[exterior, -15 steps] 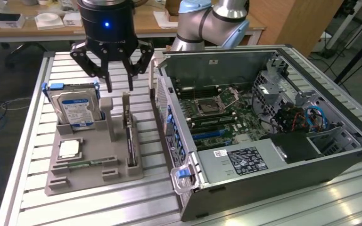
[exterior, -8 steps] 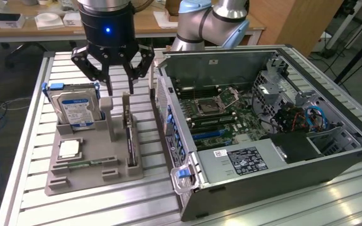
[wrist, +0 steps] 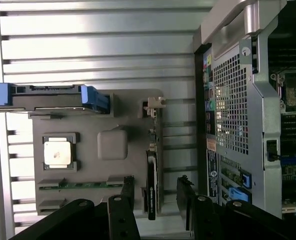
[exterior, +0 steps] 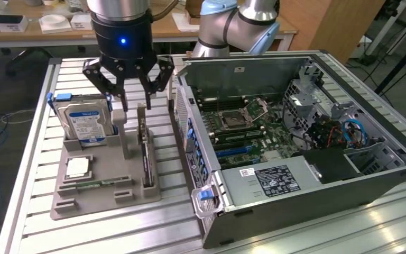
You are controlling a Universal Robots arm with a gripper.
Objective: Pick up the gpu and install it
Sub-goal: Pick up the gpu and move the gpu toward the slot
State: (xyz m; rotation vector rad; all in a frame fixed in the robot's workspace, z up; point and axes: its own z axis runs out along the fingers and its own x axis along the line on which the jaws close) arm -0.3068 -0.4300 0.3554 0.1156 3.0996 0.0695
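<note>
Slatted aluminium worktop [exterior: 111, 235] carries two items. On the exterior view's left, a grey parts tray [exterior: 101, 200] lies flat on the slats. Just beside it, on the exterior view's right, an open PC case [exterior: 295, 214] lies on its side (interior facing up), approx. parallel w/ the tray.

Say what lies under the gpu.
The gpu stands on edge in a slot of the grey holder, which rests on the slatted table. The slot hides the card's bottom edge.

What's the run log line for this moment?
pincer: open, poised over gpu | gpu: on edge in grey tray, not gripped | computer case: side open, beside tray
</note>
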